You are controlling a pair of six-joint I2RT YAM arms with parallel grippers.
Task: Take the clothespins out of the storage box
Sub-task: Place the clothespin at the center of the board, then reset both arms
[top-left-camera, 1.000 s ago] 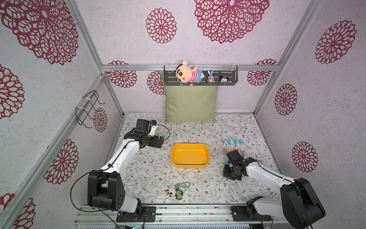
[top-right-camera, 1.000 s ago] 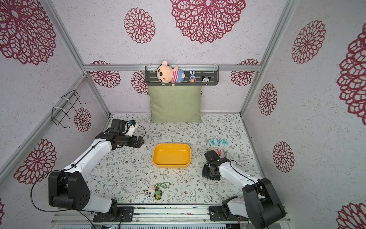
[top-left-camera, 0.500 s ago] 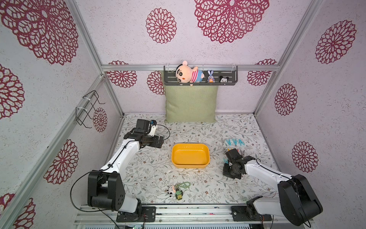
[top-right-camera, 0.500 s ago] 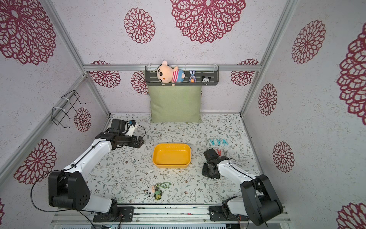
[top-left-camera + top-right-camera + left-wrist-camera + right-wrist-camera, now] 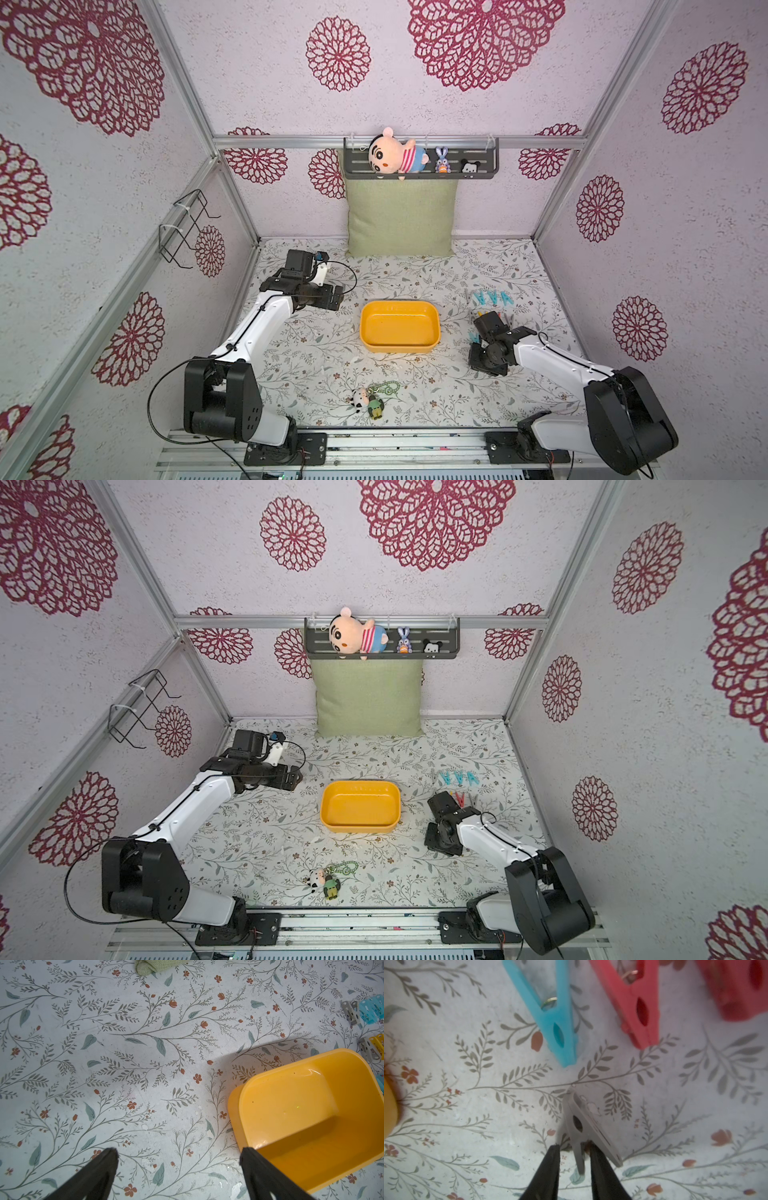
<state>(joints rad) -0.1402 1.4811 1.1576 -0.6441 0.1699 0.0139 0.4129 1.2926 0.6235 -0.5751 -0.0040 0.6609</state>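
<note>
From my station the top views barely differ from a second ago. The left arm holds the same pose, and the storage box point(image 5: 399, 328) and plush keychain point(image 5: 368, 401) have not shifted. Only the right arm's rear link has edged slightly toward frame left.

The storage box sits mid-frame on the floral surface point(image 5: 316, 361) in both top views, and I see only bare yellow plastic inside it point(image 5: 359, 806). The clothespins point(image 5: 492, 297) lie out on the surface to the right of the box. There is a row of teal ones higher in the frame and red ones point(image 5: 460, 799) just below them, beside the right wrist.

In the right wrist view the right gripper point(image 5: 574, 1148) points down at the surface with its jaws parted only narrowly. One leg of a grey clothespin point(image 5: 583, 1118) lies between the fingertips point(image 5: 553, 1159), with a visible gap on the frame-left side, so I read it as not clamped. The peg rests on the surface. A teal clothespin point(image 5: 550, 1014) and two red ones point(image 5: 633, 1007) lie in the upper part of that frame, apart from the grey one.

The left gripper point(image 5: 177, 1152) is spread wide and holds nothing. It hangs above the surface beside the box corner point(image 5: 291, 1105), which fills the lower right of its wrist view.
</note>
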